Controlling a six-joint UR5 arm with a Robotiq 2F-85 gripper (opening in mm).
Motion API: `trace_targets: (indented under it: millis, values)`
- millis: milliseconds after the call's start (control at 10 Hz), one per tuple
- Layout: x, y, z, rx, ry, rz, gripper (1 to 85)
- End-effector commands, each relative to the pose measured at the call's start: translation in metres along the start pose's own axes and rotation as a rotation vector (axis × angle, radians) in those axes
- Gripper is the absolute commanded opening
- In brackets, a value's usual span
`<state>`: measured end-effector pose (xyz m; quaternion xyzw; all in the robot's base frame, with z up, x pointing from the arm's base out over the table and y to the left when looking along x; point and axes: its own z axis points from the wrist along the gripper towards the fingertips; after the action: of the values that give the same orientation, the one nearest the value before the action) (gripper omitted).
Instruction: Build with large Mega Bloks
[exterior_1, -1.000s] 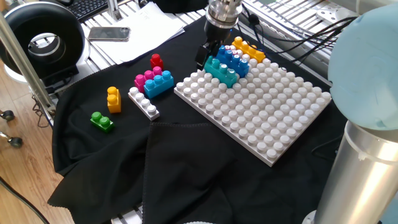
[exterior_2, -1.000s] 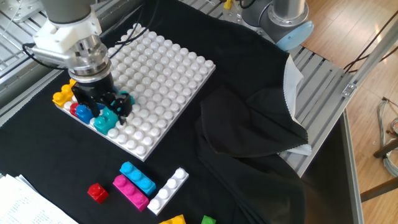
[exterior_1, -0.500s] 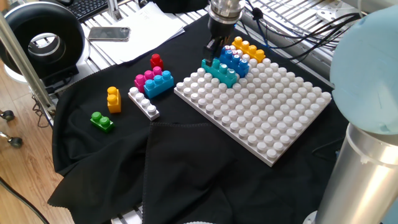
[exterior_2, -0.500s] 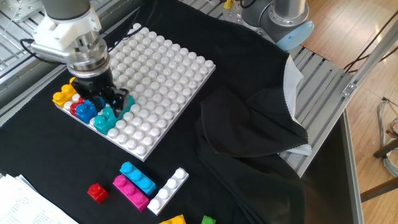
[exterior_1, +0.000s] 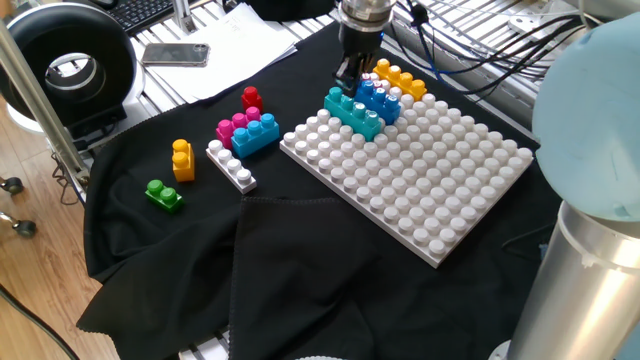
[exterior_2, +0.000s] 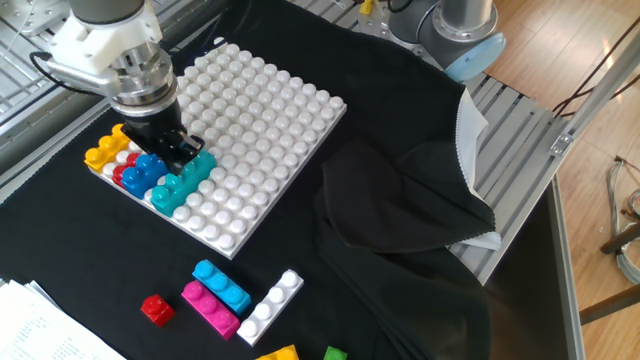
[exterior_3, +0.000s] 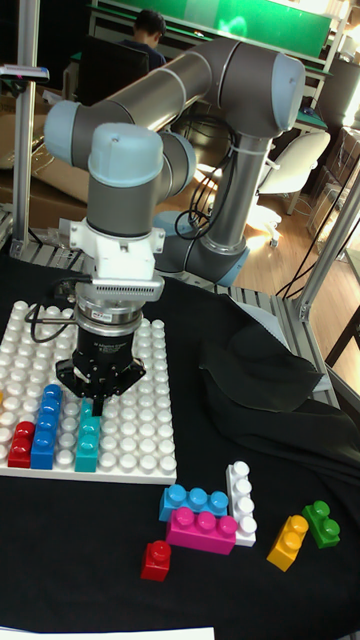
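A white studded board (exterior_1: 430, 190) (exterior_2: 260, 110) (exterior_3: 140, 440) carries a teal brick (exterior_1: 355, 112) (exterior_2: 182, 182) (exterior_3: 88, 435) near its edge. Beside it on the board sit a blue brick (exterior_1: 378, 97) (exterior_3: 46, 425), a red brick (exterior_2: 122, 175) (exterior_3: 20, 443) and an orange brick (exterior_1: 400, 78) (exterior_2: 104, 150). My gripper (exterior_1: 347, 78) (exterior_2: 175, 150) (exterior_3: 90, 395) hangs just above the teal brick, closed and holding nothing. Loose Mega Bloks lie on the black cloth: red (exterior_1: 250, 97), pink (exterior_1: 235, 125), blue (exterior_1: 257, 133), white (exterior_1: 231, 165), yellow-orange (exterior_1: 182, 159) and green (exterior_1: 163, 194).
A phone (exterior_1: 175, 54) lies on papers at the back left, next to a round black device (exterior_1: 70, 65). The black cloth bunches into a raised fold (exterior_2: 400, 200) beside the board. The arm's base (exterior_2: 450, 30) stands behind the board.
The gripper has lifted off the teal brick and drawn back slightly. The teal brick stays pressed on the board next to the blue one.
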<state>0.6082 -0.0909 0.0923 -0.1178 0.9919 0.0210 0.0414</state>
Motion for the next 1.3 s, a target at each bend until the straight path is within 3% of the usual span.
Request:
trace_targets:
  millis: [0, 100, 300, 400, 600, 800, 900, 1000, 1100, 1200]
  values:
    - [-0.026, 0.003, -0.003, -0.017, -0.092, 0.073, 5.0]
    - [-0.031, -0.005, -0.003, 0.011, -0.114, 0.096, 5.0]
    - [-0.029, -0.016, -0.003, 0.056, -0.107, 0.096, 4.7]
    - [-0.027, -0.014, -0.003, 0.047, -0.101, 0.079, 14.0]
    - [-0.059, -0.017, -0.014, 0.027, -0.061, 0.06, 22.7]
    - [-0.085, -0.017, -0.004, 0.003, -0.088, 0.056, 32.3]
    - [-0.097, -0.02, 0.006, 0.006, -0.101, 0.056, 32.7]
    - [-0.107, -0.022, 0.014, 0.009, -0.112, 0.051, 37.7]
    - [-0.117, -0.019, 0.021, 0.0, -0.125, 0.045, 48.3]
    - [-0.124, -0.014, 0.025, -0.007, -0.132, 0.052, 51.7]
